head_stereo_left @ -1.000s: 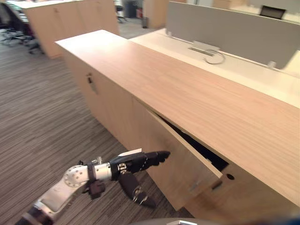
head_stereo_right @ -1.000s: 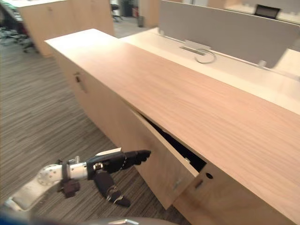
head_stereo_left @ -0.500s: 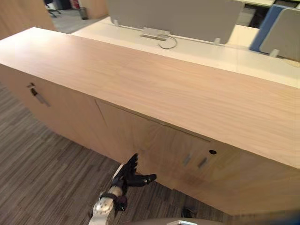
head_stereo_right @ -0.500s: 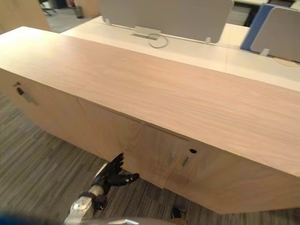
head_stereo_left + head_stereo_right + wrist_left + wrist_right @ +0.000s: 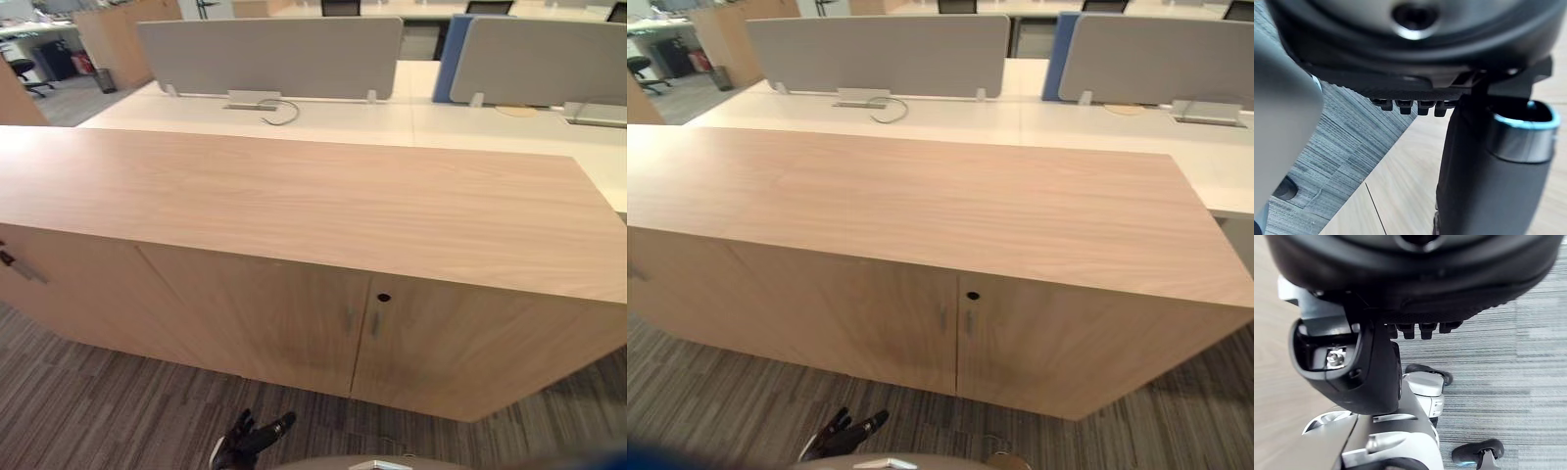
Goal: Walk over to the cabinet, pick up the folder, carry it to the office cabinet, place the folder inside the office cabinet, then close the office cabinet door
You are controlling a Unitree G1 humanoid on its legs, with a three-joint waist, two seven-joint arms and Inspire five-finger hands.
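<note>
The light-wood office cabinet (image 5: 294, 201) stands right in front of me. Its two doors (image 5: 265, 323) sit flush and shut, with slim handles (image 5: 349, 320) and a keyhole (image 5: 383, 297) at the seam. My left hand (image 5: 250, 441) hangs low over the carpet in front of the left door, apart from it, fingers straight and holding nothing. The left wrist view has its thumb (image 5: 1488, 171) against the cabinet's wood front (image 5: 1405, 191). In the right wrist view my right hand (image 5: 1371, 367) is relaxed and holds nothing, beside a wood panel (image 5: 1273, 382).
Behind the cabinet are white desks (image 5: 323, 116) with grey dividers (image 5: 269, 54) and a blue one (image 5: 451, 54). A further cabinet door with a handle (image 5: 18, 266) continues to the left. Striped grey carpet (image 5: 98, 411) runs along the cabinet's front.
The camera has swung to face the cabinet squarely. The door that stood ajar is now shut flush. My left hand has come off the door and dropped low.
</note>
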